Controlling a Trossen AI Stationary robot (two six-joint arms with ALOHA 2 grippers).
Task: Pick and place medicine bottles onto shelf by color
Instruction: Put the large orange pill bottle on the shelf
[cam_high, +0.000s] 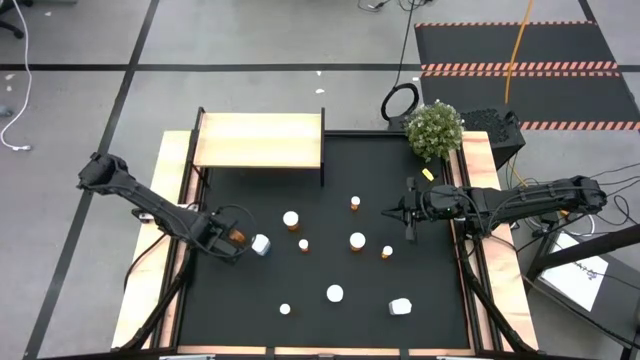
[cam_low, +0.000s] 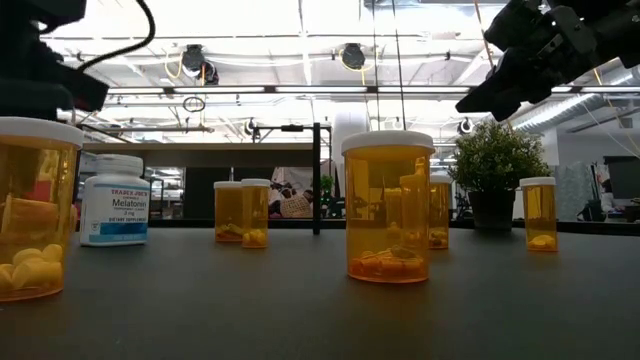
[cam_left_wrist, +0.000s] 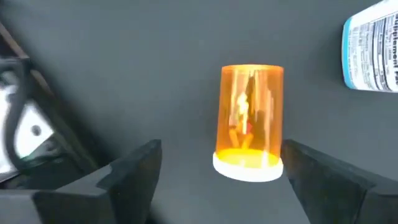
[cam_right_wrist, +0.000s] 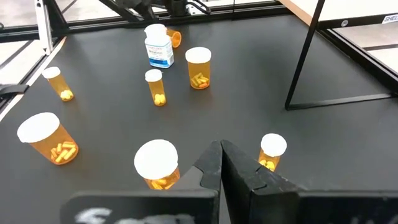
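Step in hand, by the look of it: taking the orange bottle (cam_left_wrist: 250, 121) that lies on its side on the black mat (cam_high: 330, 170), near the mat's left edge. Worth centring the left gripper (cam_left_wrist: 221, 171) on the amber body rather than the white cap, squaring the fingers across the cylinder so it cannot roll, and sinking low enough to pinch past the widest part before closing — a lying bottle probably skids if nudged on one side first. Worth minding the white bottle with the blue label (cam_high: 260, 244) just beside it too.

Left gripper: fingers spread wide, one on each side of the orange bottle, clamped on nothing; whether a finger touches the plastic cannot be told. Nothing lifted yet.

Right gripper (cam_right_wrist: 220, 163): fingers pressed together, empty, hanging above the mat's right side near the small potted plant (cam_high: 434, 129).

Remaining medicine bottles: standing scattered across the middle of the mat, most orange with white caps, one more white one lying near the front right. Shelf (cam_high: 259, 140) at the back left of the table — bare, no bottle on it yet.
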